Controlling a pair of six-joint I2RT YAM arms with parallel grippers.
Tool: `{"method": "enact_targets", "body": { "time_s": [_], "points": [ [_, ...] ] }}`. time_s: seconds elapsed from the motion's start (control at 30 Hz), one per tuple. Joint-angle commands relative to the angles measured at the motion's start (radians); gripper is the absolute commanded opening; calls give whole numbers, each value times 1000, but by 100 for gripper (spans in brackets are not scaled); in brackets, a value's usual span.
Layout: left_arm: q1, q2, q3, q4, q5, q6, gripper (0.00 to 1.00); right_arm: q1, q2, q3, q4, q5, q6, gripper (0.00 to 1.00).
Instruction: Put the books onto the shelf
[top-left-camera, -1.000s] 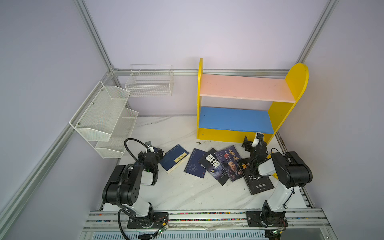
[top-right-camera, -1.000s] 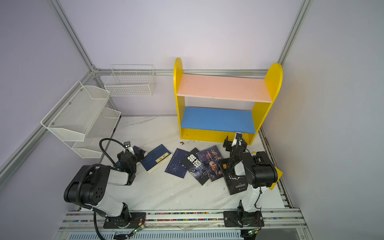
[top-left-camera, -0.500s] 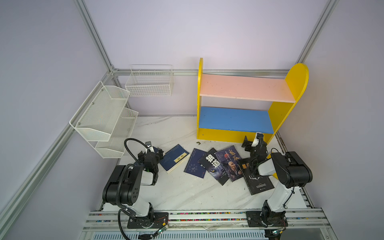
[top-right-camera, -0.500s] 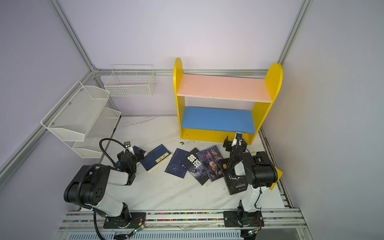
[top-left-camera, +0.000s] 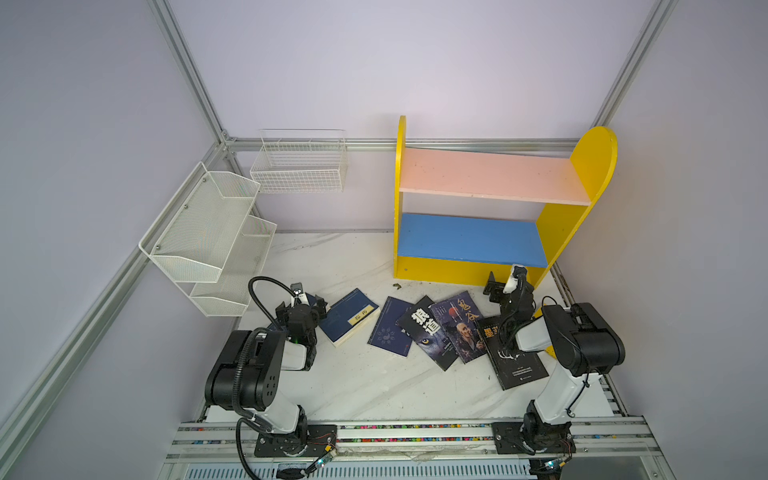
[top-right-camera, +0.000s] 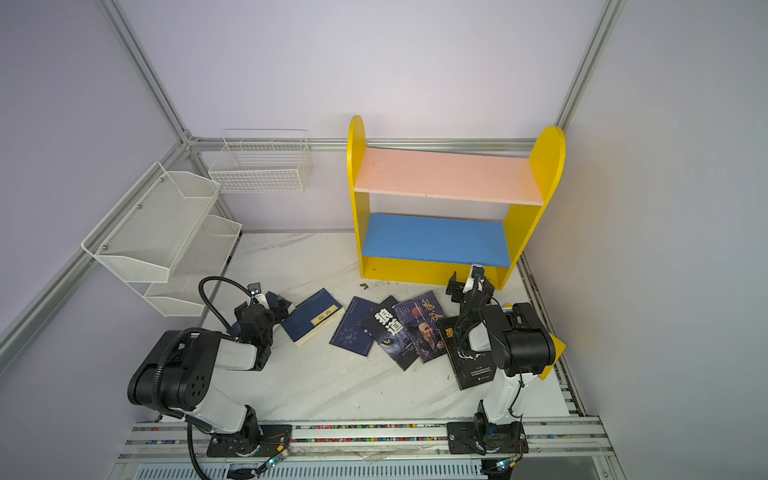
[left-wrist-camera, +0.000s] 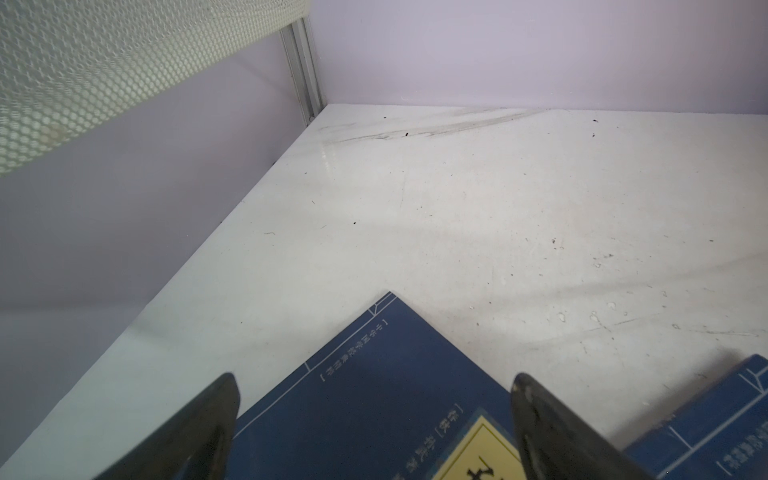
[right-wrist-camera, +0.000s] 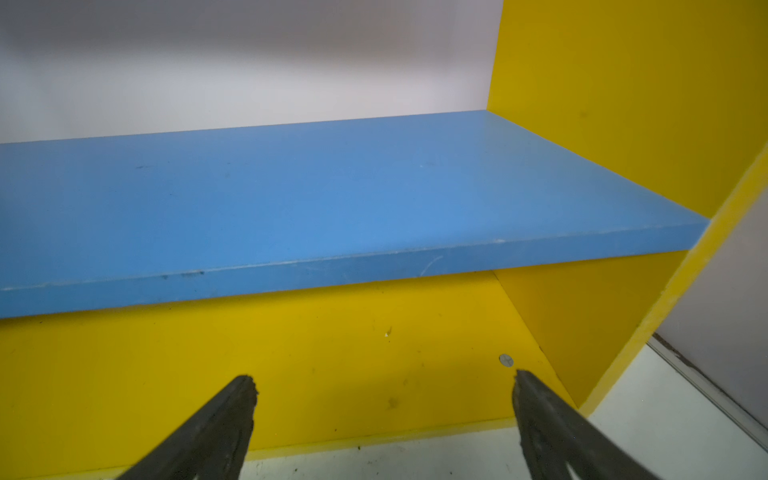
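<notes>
white marbled counter (top-left-camera: 361, 386), walled in pale lilac, carries everything. the small wooden shelf with yellow round-topped sides (top-left-camera: 592, 166) stands at the back right. its pink upper board (top-left-camera: 490, 174) and blue lower board (top-left-camera: 469, 239) are both bare, so no book is placed yet. thin paperback books (top-right-camera: 390, 328) lie flat in a loose row before it: a navy book with a yellow title label (top-left-camera: 351, 316), a thinner navy one (top-left-camera: 390, 332), then a black wolf-cover book (top-left-camera: 428, 332), a dark portrait-cover book (top-left-camera: 459, 328) and a black book (top-left-camera: 515, 365), these three overlapping. a yellow edge (top-right-camera: 557, 351) shows under the right arm, too hidden to name.

the left gripper (left-wrist-camera: 372, 380) hangs with jaws spread wide and empty over a corner of another navy labelled book (left-wrist-camera: 365, 428), which lies just beside the first. the right gripper (right-wrist-camera: 382, 377), equally wide and empty, faces the shelf's yellow front panel (right-wrist-camera: 332, 374) below the blue board, low over the counter.

judged from this, the step is the first pick, by the right arm. a flat thin cover offers no side to pinch. i would lower one finger to the exposed corner, work it under the edge, then close across cover and pages. take one book only, since the neighbour sits close. carry it level to the blue board, clear of the yellow sides.
</notes>
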Motion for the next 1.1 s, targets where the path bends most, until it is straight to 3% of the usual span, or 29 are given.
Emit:
{"method": "enact_targets", "body": {
  "time_s": [0.0, 0.53, 0.63, 0.77, 0.87, 0.97, 1.07],
  "points": [
    [7, -13, 35, 48, 1, 1, 100, 1, -16, -5, 30, -4, -8, 97],
    [7, -15, 33, 51, 2, 1, 100, 5, -33, -6, 31, 17, -10, 97],
    [5, -73, 45, -7, 5, 13, 100, 23, -194, 94, -298, 54, -5, 97],
    [-1, -288, 156, -346, 23, -7, 100, 26, -353, 172, -541, -14, 120, 97],
    [-2, -401, 266, -567, 185, -71, 100, 42, -452, 207, -732, -42, 367, 97],
    [-33, -458, 389, -754, 278, -307, 100, 87, -561, 247, -945, -64, 619, 97],
    [-82, -476, 511, -914, 360, -531, 100, 196, -661, 238, -940, -55, 757, 97]
  ]
}}
